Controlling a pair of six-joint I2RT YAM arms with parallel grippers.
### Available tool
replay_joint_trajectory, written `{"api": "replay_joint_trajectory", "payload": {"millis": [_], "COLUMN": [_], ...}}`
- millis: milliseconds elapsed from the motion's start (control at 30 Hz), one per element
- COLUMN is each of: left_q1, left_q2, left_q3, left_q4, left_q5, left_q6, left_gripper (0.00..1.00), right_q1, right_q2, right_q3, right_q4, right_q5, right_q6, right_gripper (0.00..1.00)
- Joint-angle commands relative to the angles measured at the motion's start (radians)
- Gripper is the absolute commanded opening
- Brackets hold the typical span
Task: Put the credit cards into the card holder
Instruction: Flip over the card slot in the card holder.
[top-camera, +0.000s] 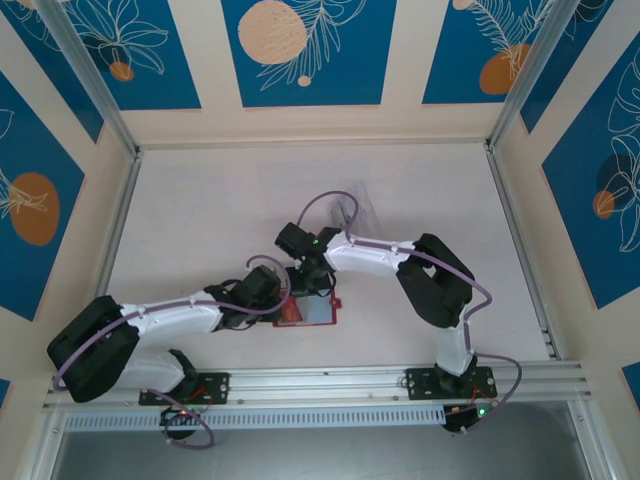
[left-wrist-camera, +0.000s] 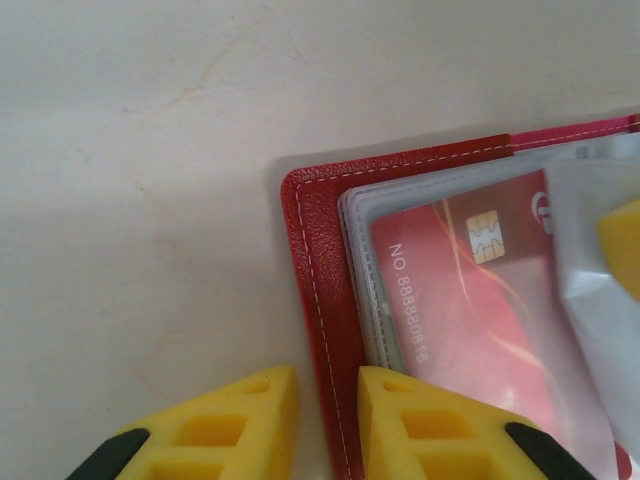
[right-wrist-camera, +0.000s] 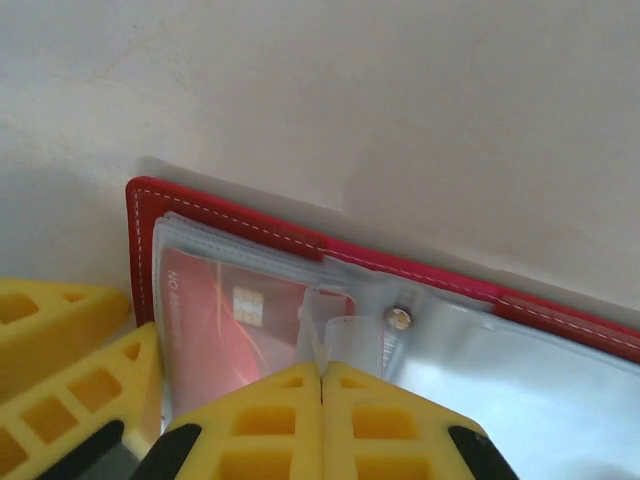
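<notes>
My right gripper (right-wrist-camera: 321, 375) is clenched, the two yellow fingers (right-wrist-camera: 270, 410) pressed flat together at the tips, with a fold of the clear sleeve (right-wrist-camera: 318, 325) rising up into the seam between them, so I read it as pinching that thin plastic page. One of those fingers also shows at the edge of the left wrist view, over the lifted plastic. My left gripper (left-wrist-camera: 328, 385) stands a little apart. One finger (left-wrist-camera: 240, 425) is down beside the card holder (left-wrist-camera: 310, 230) over bare table, and the other is over the sleeve stack. The holder's stitched red border runs through the gap between them. I cannot tell whether either pad presses down. Inside the sleeve lies the red card (left-wrist-camera: 450, 300), chip and embossed number facing up, close to the holder's rounded corner. A small metal stud (right-wrist-camera: 399, 319) sits in the plastic just beyond my right fingertips. From above, the holder lies open and flat on the pale table (top-camera: 200, 220), near the front rail, with both wrists meeting over its left end. A clear plastic tray (top-camera: 357, 207) sits farther back, behind the right arm.
</notes>
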Motion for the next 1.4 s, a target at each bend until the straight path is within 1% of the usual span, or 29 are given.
{"api": "replay_joint_trajectory", "payload": {"millis": [0,200,400,633,767,867,1000,1067,1167,1267,1367], "left_q1": [-0.02,-0.02,-0.021,-0.02,-0.02,-0.019,-0.016,-0.016,-0.016,-0.016,-0.017], "left_q2": [-0.016,-0.042,-0.069,-0.137,-0.176,-0.21,-0.255,-0.287,-0.312,-0.281,-0.208], "left_q3": [-0.012,-0.026,-0.033,-0.051,-0.062,-0.072,-0.069,-0.06,-0.042,-0.02,0.013], "left_q4": [-0.091,-0.105,-0.118,-0.162,-0.192,-0.207,-0.243,-0.263,-0.265,-0.218,-0.176], "left_q5": [0.007,-0.006,-0.017,-0.044,-0.062,-0.071,-0.075,-0.072,-0.048,-0.002,0.031], "left_q6": [-0.015,-0.019,-0.023,-0.037,-0.05,-0.062,-0.066,-0.055,-0.018,0.029,0.056], "left_gripper": [0.23,0.23,0.24,0.28,0.31,0.33,0.36,0.4,0.44,0.45,0.45], "right_q1": [-0.003,-0.006,-0.02,-0.03,-0.033,-0.038,-0.055,-0.078,-0.108,-0.116,-0.132], "right_q2": [0.02,0.006,0.006,0.02,0.004,-0.03,-0.07,-0.084,-0.115,-0.132,-0.169], "right_q3": [0.03,0.041,0.062,0.092,0.141,0.167,0.162,0.118,0.009,-0.065,-0.12], "right_q4": [0.025,0.073,0.102,0.151,0.152,0.132,0.058,0.036,0.067,0.078,0.096], "right_q5": [-0.117,-0.184,-0.255,-0.345,-0.37,-0.355,-0.264,-0.241,-0.247,-0.238,-0.215], "right_q6": [0.025,0.015,0.001,-0.014,-0.055,-0.088,-0.118,-0.108,-0.083,-0.068,-0.057], "right_gripper": [0.11,0.2,0.23,0.24,0.25,0.26,0.26,0.25,0.2,0.14,0.14]}}
